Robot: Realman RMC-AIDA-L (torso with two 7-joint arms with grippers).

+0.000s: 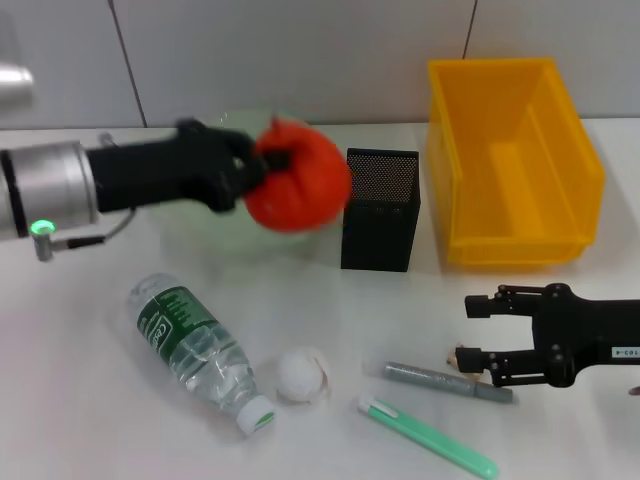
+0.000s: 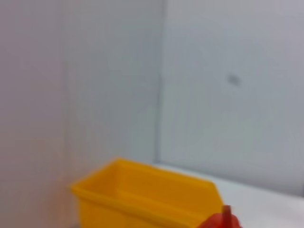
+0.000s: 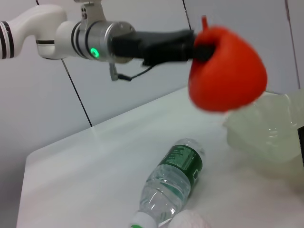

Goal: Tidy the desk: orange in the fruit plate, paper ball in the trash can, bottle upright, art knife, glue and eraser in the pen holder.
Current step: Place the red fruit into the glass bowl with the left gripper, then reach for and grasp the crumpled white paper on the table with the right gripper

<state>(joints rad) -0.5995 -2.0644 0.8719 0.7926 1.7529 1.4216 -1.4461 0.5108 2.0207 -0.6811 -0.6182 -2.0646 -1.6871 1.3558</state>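
Observation:
My left gripper (image 1: 272, 160) is shut on the orange (image 1: 298, 192) and holds it in the air over the pale-green fruit plate (image 1: 215, 232). The right wrist view shows the same grip (image 3: 203, 47), with the orange (image 3: 228, 71) above the plate's rim (image 3: 266, 135). The bottle (image 1: 200, 350) lies on its side at the front left, cap toward me. Beside the cap rests the paper ball (image 1: 302, 375). A grey glue stick (image 1: 447, 382) and a green art knife (image 1: 428, 437) lie at the front right. My right gripper (image 1: 472, 333) is open just above the glue's end. I cannot make out the eraser.
The black mesh pen holder (image 1: 380, 208) stands right of the plate. The yellow trash can (image 1: 510, 160) sits at the back right and also shows in the left wrist view (image 2: 142, 199). A white wall runs along the table's far edge.

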